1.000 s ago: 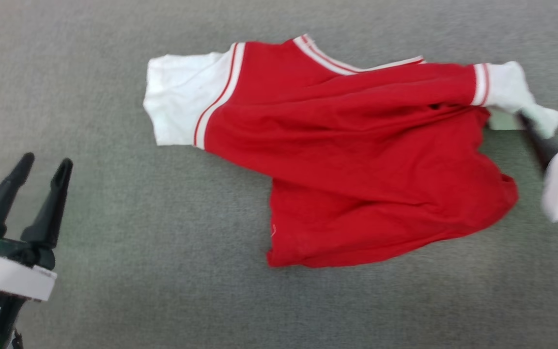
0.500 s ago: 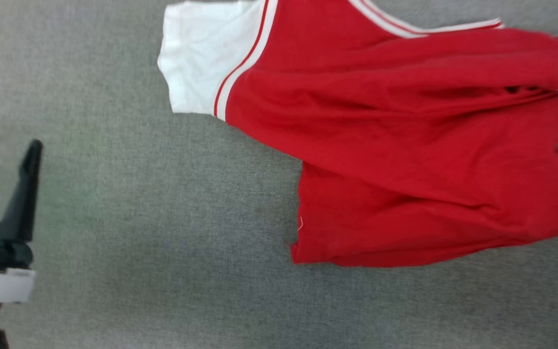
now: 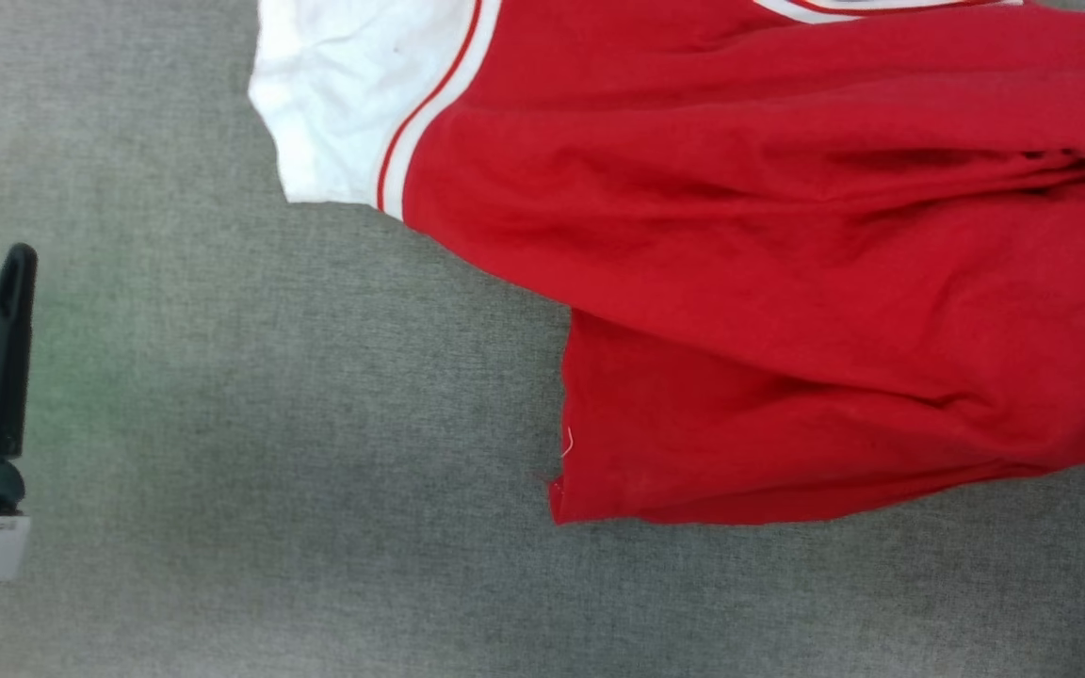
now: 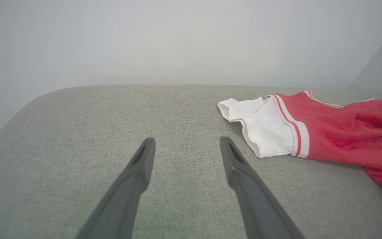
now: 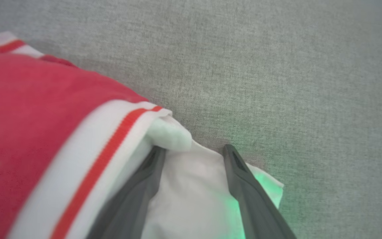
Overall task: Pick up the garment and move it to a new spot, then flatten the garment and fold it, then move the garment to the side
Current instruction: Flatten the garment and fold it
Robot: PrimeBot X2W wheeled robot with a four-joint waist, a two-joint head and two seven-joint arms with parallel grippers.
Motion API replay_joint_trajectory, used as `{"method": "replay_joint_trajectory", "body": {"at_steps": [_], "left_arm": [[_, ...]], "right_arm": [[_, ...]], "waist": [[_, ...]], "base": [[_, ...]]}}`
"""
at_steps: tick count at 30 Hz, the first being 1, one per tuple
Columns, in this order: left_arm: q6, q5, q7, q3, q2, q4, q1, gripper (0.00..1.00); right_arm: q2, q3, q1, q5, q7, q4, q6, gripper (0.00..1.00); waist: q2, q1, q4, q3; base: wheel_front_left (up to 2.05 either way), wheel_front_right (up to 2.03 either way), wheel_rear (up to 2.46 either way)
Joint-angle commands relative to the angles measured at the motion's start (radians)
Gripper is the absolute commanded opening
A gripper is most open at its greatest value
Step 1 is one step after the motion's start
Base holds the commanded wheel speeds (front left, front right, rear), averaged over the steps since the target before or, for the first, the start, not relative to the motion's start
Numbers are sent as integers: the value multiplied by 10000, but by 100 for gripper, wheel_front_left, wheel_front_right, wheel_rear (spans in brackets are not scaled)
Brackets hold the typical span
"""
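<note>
Starting at my left, the left claw (image 4: 187, 141) hovers low over the grey cushion (image 3: 269, 565). Its two fingers are spread wide with nothing between them. It sits well apart from the shirt (image 3: 787, 282), though the left-hand sleeve (image 4: 260, 129) lies just ahead of it and off to one side.

The shirt is spread across the middle of the cushion, rumpled. The red body is gathered into long creases, with one layer lapped over another near the hem (image 3: 693, 516). In the head view it runs off the top and right edges, so I cannot see the whole collar or the far end from there.

At my right, the right claw (image 5: 193, 148) is down on the right-hand sleeve (image 5: 194, 199). Its fingers are apart and straddle the white cloth, one tip tucked under a fold of it. It is not pinching yet.

What worries me is the bite. If I close here I may catch only a thin lip of sleeve, and it could slip out on the lift. Pressed this low, the tips might also nip the cushion cover along with the cloth. Even with a good hold, hauling by one sleeve alone would likely drag the body into a tighter bunch. That would make flattening harder while my left claw is too far off to help.
</note>
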Motion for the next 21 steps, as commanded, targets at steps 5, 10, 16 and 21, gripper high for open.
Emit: {"method": "replay_joint_trajectory", "body": {"at_steps": [5, 10, 16, 21], "left_arm": [[9, -6, 0, 241, 190, -183, -83, 100], [9, 272, 0, 391, 1039, -621, -493, 100], [11, 42, 2, -730, 3610, -1131, -1846, 100], [14, -1541, 161, -3242, 6232, -1327, -3058, 100]], "right_arm": [[447, 102, 229, -174, 320, 290, 1, 0], [681, 196, -94, -258, -72, 46, 0, 0], [800, 665, -470, -108, -414, -238, 0, 0], [1028, 1245, -804, 108, -437, -196, 0, 0]], "waist": [[0, 0, -142, 121], [0, 0, -348, 171], [0, 0, -858, 281], [0, 0, -1530, 509]], "base": [[0, 0, 0], [0, 0, 0], [0, 0, 0], [0, 0, 0]]}}
